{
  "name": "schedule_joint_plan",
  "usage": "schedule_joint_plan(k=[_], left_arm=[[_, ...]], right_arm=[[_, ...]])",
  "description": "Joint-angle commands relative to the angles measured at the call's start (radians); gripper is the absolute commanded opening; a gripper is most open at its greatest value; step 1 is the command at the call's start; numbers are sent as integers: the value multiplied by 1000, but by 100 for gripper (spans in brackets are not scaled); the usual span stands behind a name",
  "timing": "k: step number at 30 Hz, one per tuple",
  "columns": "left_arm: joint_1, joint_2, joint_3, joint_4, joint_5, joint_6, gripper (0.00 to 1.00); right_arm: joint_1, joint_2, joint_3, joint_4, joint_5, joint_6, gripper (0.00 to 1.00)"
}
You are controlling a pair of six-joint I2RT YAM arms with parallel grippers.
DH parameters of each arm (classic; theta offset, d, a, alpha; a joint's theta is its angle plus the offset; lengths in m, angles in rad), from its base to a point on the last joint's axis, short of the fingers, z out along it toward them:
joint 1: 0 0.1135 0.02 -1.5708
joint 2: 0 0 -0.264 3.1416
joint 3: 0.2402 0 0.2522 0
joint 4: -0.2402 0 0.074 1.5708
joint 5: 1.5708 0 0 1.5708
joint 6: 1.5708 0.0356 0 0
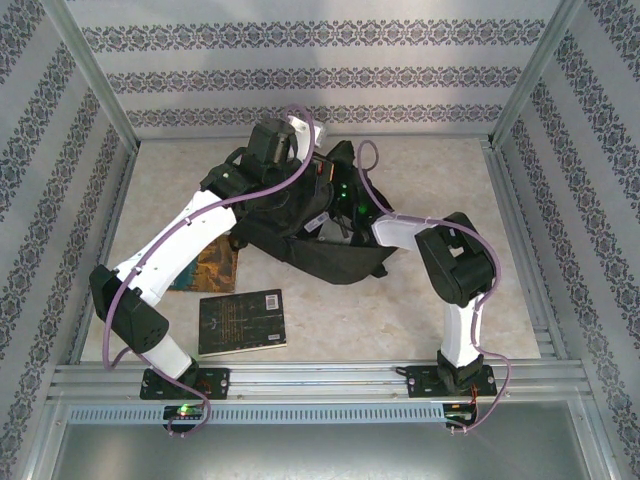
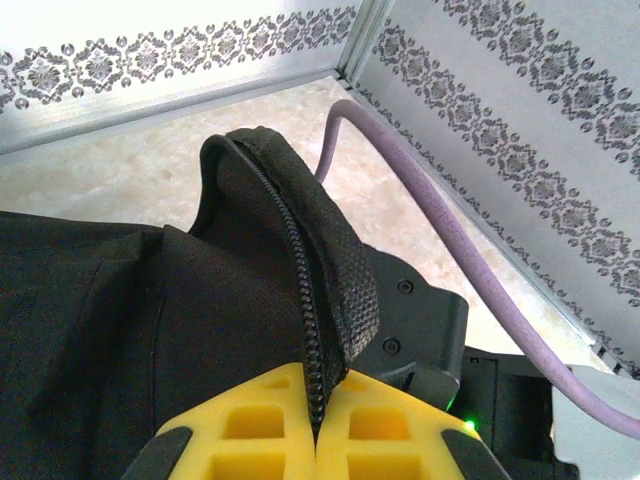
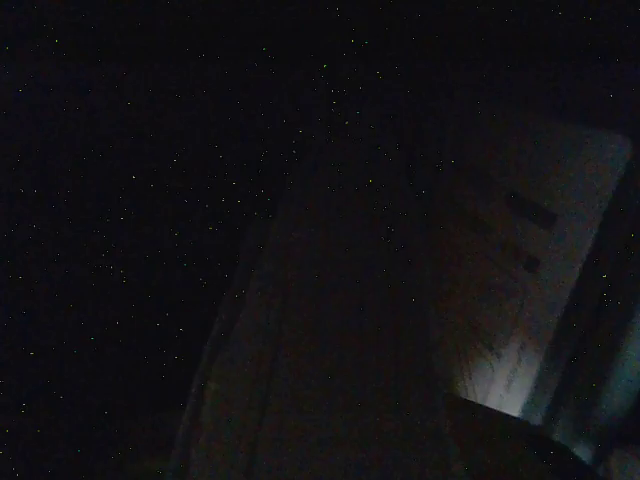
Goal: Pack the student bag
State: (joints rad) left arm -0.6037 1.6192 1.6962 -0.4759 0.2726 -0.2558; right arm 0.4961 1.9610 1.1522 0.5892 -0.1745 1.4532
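The student bag, black fabric, lies in the middle of the table with its top opening held up. In the left wrist view my left gripper is shut on the bag's zip edge, the yellow fingertips pinching the zipper teeth and webbing. The bag's black panel spreads out to the left. My right arm bends from the right, and its wrist end goes into the bag's opening. The right wrist view is nearly black inside the bag. Its fingers cannot be made out there. A pale flat surface with dark marks shows dimly at the right.
Two books lie on the table left of the bag: a brown one partly under my left arm, and a black one nearer the front. Metal rails run along the near edge. Patterned walls close in the sides and back.
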Motion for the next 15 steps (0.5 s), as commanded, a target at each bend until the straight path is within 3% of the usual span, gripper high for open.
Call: schedule_joint_plan(k=[1,7,12,15], left_arm=[[0,-5,14,164,58,-53,0],[-32,76,43,166,54,-97,0],[-32,139,85,133,-39,-111,0],[-30,185,127,129,-56,-120,0]], right_arm=[[-54,-33,5,129,40,-45,32],[-120,-53,-59,131,16,-78,33],[-165,-106,-93,11,-59,-120,65],[-183,-179,-155,-34,-83,-148,70]])
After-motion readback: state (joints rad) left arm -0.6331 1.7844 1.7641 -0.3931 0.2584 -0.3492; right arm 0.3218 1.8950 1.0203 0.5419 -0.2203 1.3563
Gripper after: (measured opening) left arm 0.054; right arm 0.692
